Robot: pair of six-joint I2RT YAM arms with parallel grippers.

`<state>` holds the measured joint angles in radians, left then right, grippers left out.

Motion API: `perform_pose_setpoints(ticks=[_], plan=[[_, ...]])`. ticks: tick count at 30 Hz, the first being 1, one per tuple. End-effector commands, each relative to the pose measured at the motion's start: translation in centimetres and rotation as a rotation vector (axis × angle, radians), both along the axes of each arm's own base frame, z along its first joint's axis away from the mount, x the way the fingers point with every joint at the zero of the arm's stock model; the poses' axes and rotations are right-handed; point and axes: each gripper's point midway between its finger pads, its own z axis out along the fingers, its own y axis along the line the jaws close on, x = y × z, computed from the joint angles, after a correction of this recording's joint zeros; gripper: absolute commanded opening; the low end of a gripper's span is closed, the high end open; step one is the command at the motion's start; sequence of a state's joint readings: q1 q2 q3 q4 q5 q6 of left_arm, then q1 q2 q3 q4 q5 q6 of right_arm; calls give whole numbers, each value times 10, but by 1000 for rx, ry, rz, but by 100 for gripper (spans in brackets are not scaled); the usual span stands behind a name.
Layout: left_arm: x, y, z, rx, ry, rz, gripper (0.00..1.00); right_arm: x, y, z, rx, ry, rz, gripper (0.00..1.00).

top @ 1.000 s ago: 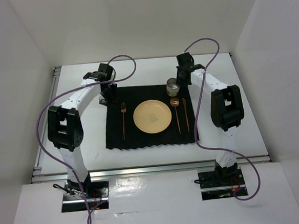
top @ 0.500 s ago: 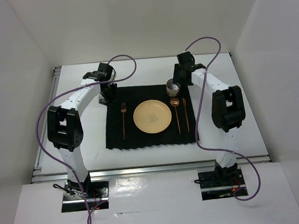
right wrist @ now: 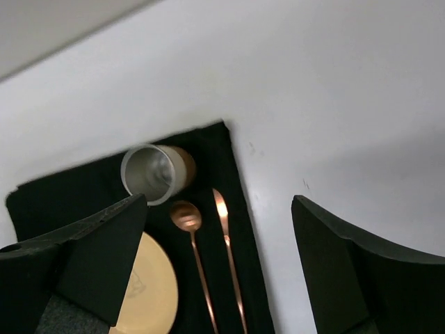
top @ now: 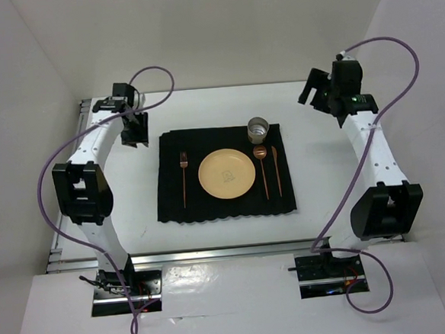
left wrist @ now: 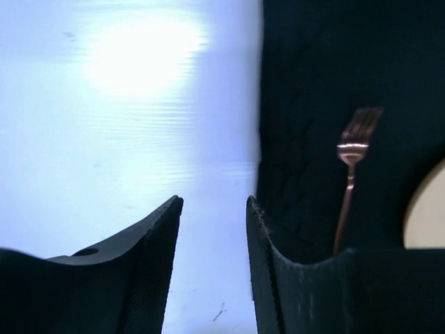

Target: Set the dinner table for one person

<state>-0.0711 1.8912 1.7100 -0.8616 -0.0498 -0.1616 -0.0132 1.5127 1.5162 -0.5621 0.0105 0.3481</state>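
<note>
The right gripper [right wrist: 219, 202] is fully spread and empty. One second ago it was closed at the cup [top: 259, 128]. It has since released and drawn back, high over the far right corner of the dinner table [top: 322, 175]. The cup stands upright and unsupported on the far right corner of the mat [top: 225, 201].

The left gripper [left wrist: 213, 205] has its jaws part-way apart with nothing between them. It has withdrawn from the mat's far left corner toward the left edge of the dinner table.

Assessment: the release appears to complete the last placement.
- The plate [top: 227, 173] lies at the mat's centre.
- The fork [top: 183, 177] lies to its left.
- The spoon [top: 262, 168] and knife [top: 276, 171] lie to its right.

Pose: the right arm is extended far and outward, with its wrist tilted back toward the setting. The left arm is folded at the elbow, and its fingers point down over bare tabletop just beside the mat's left edge.
</note>
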Motion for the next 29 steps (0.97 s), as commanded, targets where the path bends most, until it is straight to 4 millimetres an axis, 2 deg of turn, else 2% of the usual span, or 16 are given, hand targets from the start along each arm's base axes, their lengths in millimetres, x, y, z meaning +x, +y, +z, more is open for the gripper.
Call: perform_pose_setpoints(ticks=[1, 2, 4, 5, 6, 7, 8, 9, 11, 14, 15, 21, 25, 29], plan=[[4, 36, 8, 20, 33, 7, 49, -53, -4, -72, 24, 307, -39, 93], [4, 47, 8, 31, 44, 34, 49, -68, -32, -79, -63, 350, -186, 94], [3, 67, 11, 46, 44, 81, 49, -85, -54, -82, -105, 350, -350, 95], [3, 90, 22, 86, 11, 135, 49, -101, -65, -76, -117, 332, -414, 97], [3, 101, 28, 115, -15, 173, 49, -109, -75, -69, -130, 297, -488, 98], [3, 108, 36, 151, -44, 194, 49, -113, -78, -60, -134, 253, -505, 98], [2, 127, 39, 222, -76, 234, 49, -119, -79, -42, -120, 165, -517, 98], [-1, 133, 56, 263, -128, 229, 49, -121, -80, -34, -132, 127, -503, 100], [-3, 137, 61, 297, -165, 228, 49, -125, -75, -21, -134, 53, -448, 100], [-6, 137, 75, 298, -198, 232, 49, -126, -65, -22, -130, 68, -371, 100], [-12, 136, 71, 292, -173, 236, 49, -125, -64, -19, -132, 62, -354, 100], [-10, 130, 79, 257, -186, 226, 49, -118, -55, -38, -114, 156, -306, 100], [-14, 129, 78, 257, -176, 224, 49, -118, -55, -43, -119, 197, -304, 100], [-16, 127, 78, 249, -177, 219, 49, -117, -52, -40, -102, 162, -290, 100]])
